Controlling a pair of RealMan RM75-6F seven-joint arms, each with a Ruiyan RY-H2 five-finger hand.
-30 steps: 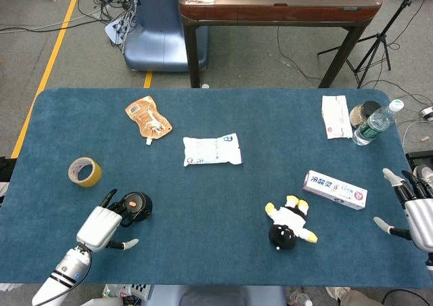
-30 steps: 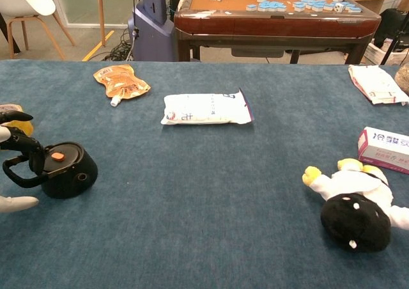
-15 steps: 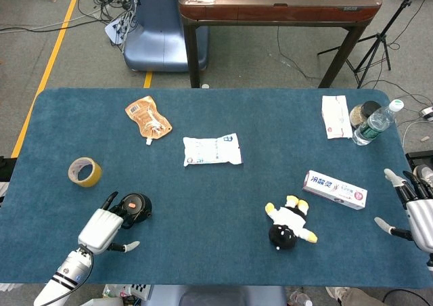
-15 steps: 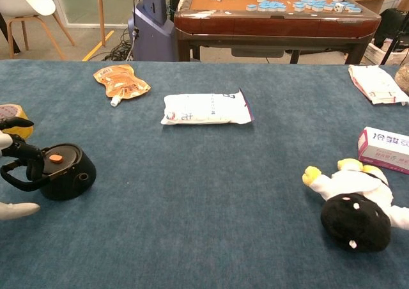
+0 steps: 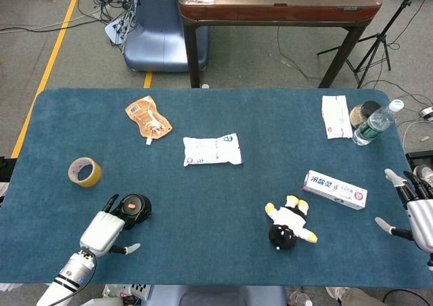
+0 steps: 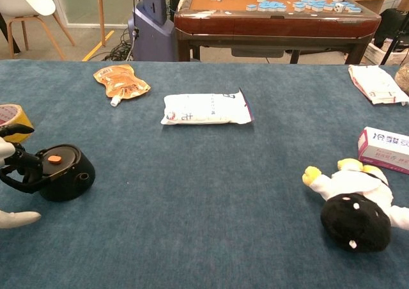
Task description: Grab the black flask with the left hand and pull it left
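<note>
Over the last second we see the black flask (image 6: 61,172) barely move on the blue table (image 5: 223,204), left of the white snack packet (image 6: 206,109) that we use as our landmark, and the left hand (image 5: 103,229) settle at its handle. We take that to mean the grab is still being made and the pull left is yet to come.

The flask now stands upright well to the left of and nearer the robot than the packet, its orange-buttoned cap facing up. In the chest view, dark fingers (image 6: 27,162) of the left hand curl round the flask's loop handle, so we judge the hand is closing on it there; the pale thumb lies low on the table, apart from the flask. The palm faces down, with the forearm running back off the near left edge.

The right hand (image 5: 418,211) sits far right of the packet at the table's edge, fingers spread and holding nothing. A yellow tape roll (image 5: 85,172) lies just beyond the flask.
</note>
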